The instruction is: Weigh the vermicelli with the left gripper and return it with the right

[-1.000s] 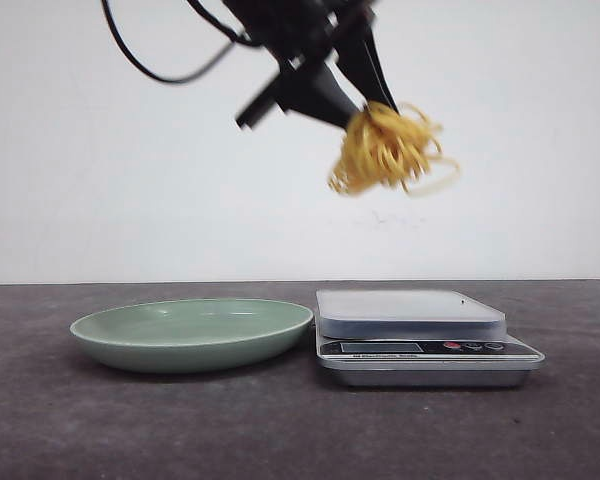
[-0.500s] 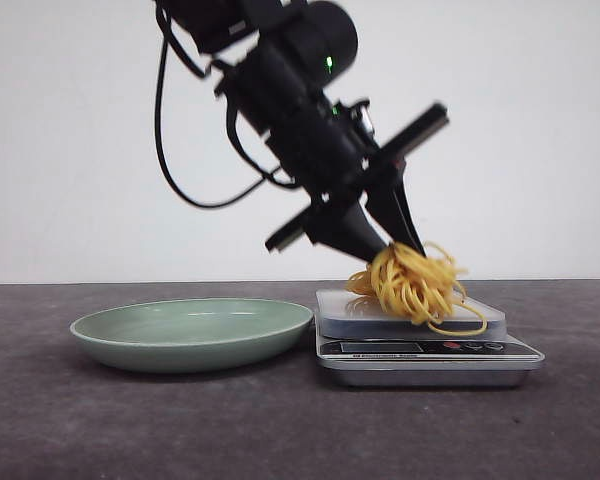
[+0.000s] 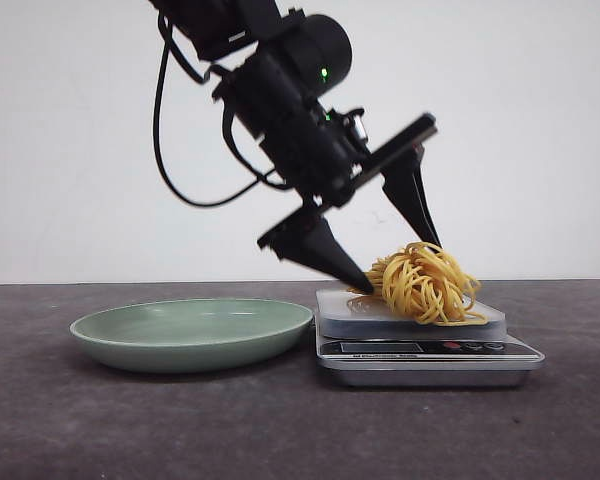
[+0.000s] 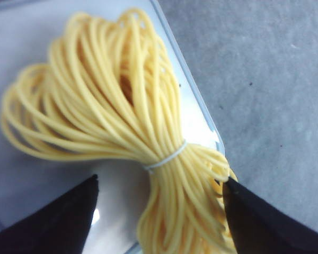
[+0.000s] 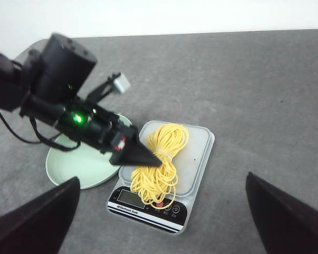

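Observation:
The yellow vermicelli [image 3: 423, 284] lies on the platform of the silver kitchen scale [image 3: 410, 338], some strands hanging over its front edge. My left gripper [image 3: 398, 268] is open, its black fingers [image 3: 325, 252] spread on either side of the clump, tips low at the platform. In the left wrist view the vermicelli [image 4: 122, 121], tied with a white band, lies between the two fingertips [image 4: 58, 222]. My right gripper [image 5: 161, 222] is open and empty, high above the scale [image 5: 193, 159]. It is out of the front view.
A pale green plate [image 3: 192, 333] stands empty just left of the scale; it also shows in the right wrist view [image 5: 77, 164]. The left arm and its cable reach down from the upper left. The table is dark grey.
My left gripper came down from high above and set the vermicelli on the scale. Its jaws have opened and the clump now rests free on the platform.

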Controlling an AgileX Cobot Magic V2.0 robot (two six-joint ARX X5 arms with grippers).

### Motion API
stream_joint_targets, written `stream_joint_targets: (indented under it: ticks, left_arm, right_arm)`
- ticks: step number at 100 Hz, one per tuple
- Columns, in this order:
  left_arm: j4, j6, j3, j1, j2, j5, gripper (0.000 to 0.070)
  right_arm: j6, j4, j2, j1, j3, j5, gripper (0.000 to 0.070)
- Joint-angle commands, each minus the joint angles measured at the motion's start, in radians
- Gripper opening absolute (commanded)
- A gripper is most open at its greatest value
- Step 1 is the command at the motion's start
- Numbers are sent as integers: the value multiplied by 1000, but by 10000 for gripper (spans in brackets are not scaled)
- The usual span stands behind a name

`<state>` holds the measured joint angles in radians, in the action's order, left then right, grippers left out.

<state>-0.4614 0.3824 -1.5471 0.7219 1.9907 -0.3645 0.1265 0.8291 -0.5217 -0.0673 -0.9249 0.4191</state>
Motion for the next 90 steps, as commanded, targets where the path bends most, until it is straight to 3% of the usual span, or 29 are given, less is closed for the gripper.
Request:
stream_joint_targets:
  ticks: [1,45,62,81,90]
  left_arm:
    - [-19,-47,-47,2,-31,6,468]
    - [-262,-159,-98,-30,-515,167,468]
    - [-320,-160,-98,-30,-757,193,468]
    - [-414,-153,-98,-30,-1005,336,415]
    - [-505,-151,-98,-30,-1101,349,415]
  right_arm:
    - [-15,1,-6,-3,-19,0,634]
    - [-27,10,-6,-3,-19,0,633]
    - [-35,10,-6,-3,-19,0,633]
    - [-52,10,-6,-3,-19,1,633]
    - [-51,11,-6,-3,-19,1,633]
